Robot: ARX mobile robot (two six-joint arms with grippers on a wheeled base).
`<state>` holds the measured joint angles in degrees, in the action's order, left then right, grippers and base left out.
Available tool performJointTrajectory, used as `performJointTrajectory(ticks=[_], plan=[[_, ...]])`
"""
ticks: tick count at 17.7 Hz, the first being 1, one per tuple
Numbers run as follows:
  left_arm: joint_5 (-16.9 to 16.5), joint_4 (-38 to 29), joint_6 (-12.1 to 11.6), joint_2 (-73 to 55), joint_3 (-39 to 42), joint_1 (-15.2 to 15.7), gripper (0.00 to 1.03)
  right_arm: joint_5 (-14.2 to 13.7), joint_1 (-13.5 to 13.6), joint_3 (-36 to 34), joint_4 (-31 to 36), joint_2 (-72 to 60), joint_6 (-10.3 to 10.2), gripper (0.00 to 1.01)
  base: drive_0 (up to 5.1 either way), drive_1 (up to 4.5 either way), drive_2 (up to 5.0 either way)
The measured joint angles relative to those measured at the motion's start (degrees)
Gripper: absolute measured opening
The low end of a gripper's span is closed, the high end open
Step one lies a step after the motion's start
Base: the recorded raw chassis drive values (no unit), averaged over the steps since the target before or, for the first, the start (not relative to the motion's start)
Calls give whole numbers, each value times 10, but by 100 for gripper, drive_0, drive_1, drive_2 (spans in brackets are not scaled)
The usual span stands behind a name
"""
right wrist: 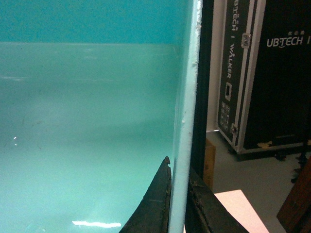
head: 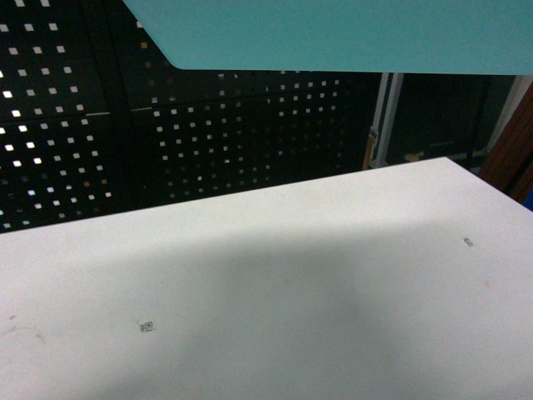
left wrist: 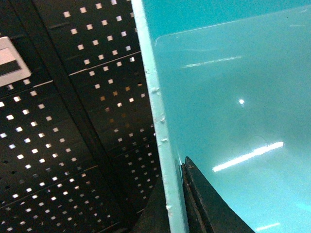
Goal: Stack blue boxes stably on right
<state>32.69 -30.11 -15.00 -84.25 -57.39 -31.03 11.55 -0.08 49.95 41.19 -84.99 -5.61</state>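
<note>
Glossy turquoise tub (left wrist: 233, 111), thin rim, both pincers clamped

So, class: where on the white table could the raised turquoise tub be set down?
The white table shows bare from the pegboard wall behind to the near edge, save two tiny markers. The tub hangs overhead, left gripper and right gripper each clamping a rim.

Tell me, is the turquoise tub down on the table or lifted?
Lifted. In the head view the tub hangs at the top edge, well above the bare white table. Each wrist view shows fingers pinching its rim.
</note>
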Motion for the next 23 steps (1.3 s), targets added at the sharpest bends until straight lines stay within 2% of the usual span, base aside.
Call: performJointTrajectory(ticks=[23], plan=[[0, 0, 0, 0, 0, 0, 2, 0, 0, 0, 0, 0, 0, 7, -160, -160, -160]])
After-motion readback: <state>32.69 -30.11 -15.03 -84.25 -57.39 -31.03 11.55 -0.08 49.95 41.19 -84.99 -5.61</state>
